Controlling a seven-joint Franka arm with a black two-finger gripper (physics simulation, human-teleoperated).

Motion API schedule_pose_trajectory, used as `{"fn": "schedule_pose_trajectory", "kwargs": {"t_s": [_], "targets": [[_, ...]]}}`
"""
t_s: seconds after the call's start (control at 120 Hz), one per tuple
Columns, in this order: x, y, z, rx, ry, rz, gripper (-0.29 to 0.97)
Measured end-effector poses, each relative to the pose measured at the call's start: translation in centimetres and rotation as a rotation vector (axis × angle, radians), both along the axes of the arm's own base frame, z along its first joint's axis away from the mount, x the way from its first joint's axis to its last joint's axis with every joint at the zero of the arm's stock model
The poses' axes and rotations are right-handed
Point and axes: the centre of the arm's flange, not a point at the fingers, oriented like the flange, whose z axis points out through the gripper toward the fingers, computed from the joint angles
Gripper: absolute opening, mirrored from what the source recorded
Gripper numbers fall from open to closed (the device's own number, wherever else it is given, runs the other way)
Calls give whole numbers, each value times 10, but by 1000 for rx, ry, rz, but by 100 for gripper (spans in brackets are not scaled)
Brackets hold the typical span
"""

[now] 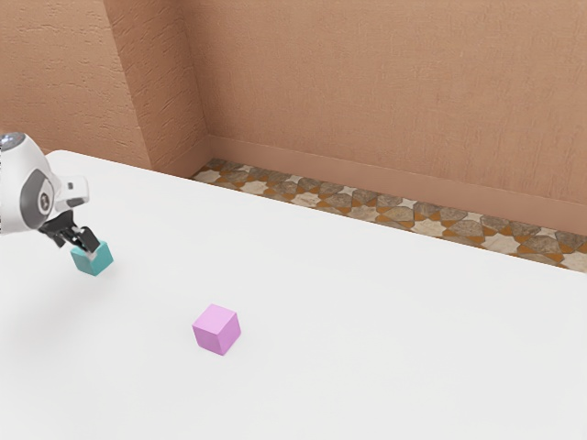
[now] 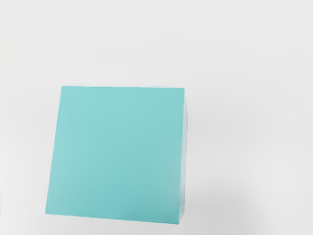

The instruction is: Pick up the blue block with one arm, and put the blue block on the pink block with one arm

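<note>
The blue block is a teal-blue cube at the exterior view's left, resting on the white table. My gripper comes down onto its top from the upper left, with the black fingers not yet shut on it. In the wrist view the blue block sits large and close under my hand. The pink block rests on the table, apart from the blue one, to its lower right in the exterior view.
The table's far edge runs diagonally along a patterned tile floor below a brown wall. A faint shadow lies on the table beside the blue block.
</note>
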Motion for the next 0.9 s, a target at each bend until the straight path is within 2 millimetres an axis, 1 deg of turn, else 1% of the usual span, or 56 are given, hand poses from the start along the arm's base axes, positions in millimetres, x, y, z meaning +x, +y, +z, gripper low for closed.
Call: {"fn": "schedule_pose_trajectory", "kwargs": {"t_s": [0.1,0.175,0.25,0.4,0.65,0.842,0.9], "targets": [[3,6,-6,2,2,-21,68],[13,15,-10,9,-3,-35,68],[16,18,-15,11,-1,-50,68],[20,20,-24,2,1,-66,68],[20,20,-27,-33,-15,-24,68],[19,20,-42,-48,4,-12,68],[23,22,-43,-46,0,-10,68]]}}
